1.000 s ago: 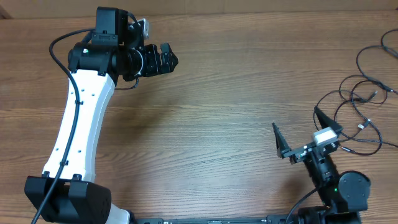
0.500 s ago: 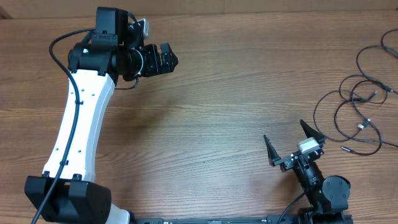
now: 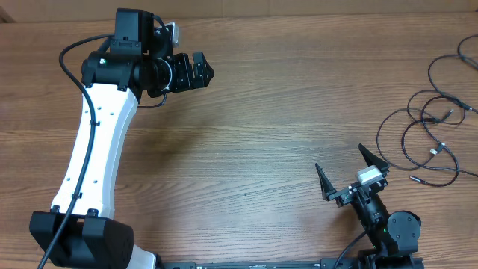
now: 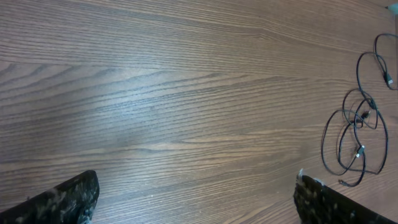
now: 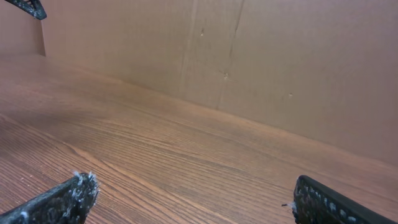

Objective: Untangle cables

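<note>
The cables (image 3: 433,150) are thin black cords with small silver plug tips. They lie in loose overlapping loops on the wooden table at the far right, running off the right edge. They also show at the right edge of the left wrist view (image 4: 359,149). My right gripper (image 3: 339,157) is open and empty near the front edge, left of and nearer than the loops, not touching them; its wrist view (image 5: 193,199) shows only bare wood between the fingers. My left gripper (image 3: 203,71) is open and empty at the far left, well away from the cables, fingers wide apart (image 4: 196,199).
The wooden table (image 3: 261,127) spans the whole view. A brown wall (image 5: 280,68) stands along its far side in the right wrist view. The white left arm (image 3: 93,149) runs down the left side to its base at the front.
My right gripper has pulled back toward the front edge and slightly left, away from the cable loops. The left arm and the cables have not moved.
</note>
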Robot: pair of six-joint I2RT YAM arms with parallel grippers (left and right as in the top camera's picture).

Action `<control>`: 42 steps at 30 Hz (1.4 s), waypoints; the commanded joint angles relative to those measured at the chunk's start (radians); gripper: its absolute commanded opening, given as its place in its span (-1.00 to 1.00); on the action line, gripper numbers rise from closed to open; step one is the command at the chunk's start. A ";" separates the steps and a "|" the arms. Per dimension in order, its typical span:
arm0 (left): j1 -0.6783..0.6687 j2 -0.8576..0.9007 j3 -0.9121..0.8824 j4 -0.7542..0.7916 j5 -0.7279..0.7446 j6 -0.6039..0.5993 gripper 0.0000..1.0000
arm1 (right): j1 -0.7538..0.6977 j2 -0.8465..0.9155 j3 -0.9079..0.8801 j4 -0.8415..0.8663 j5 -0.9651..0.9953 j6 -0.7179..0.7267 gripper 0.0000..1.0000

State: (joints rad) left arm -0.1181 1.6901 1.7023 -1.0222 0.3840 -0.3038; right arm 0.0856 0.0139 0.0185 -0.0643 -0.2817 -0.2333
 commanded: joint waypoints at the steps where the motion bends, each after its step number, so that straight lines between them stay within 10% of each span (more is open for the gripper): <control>1: -0.007 0.005 0.008 0.002 -0.006 0.019 0.99 | -0.003 -0.011 -0.010 0.008 -0.003 0.000 1.00; 11: -0.089 -0.176 -0.079 -0.055 -0.498 0.042 1.00 | -0.003 -0.011 -0.010 0.008 -0.003 0.000 1.00; 25: 0.042 -1.209 -1.315 0.970 -0.305 0.211 1.00 | -0.003 -0.011 -0.010 0.008 -0.003 0.000 1.00; 42: 0.041 -1.687 -1.697 0.957 -0.452 0.249 0.99 | -0.003 -0.011 -0.010 0.008 -0.003 0.000 1.00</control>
State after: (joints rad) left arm -0.0826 0.0368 0.0193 -0.0639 -0.0803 -0.0669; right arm 0.0856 0.0109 0.0185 -0.0628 -0.2844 -0.2337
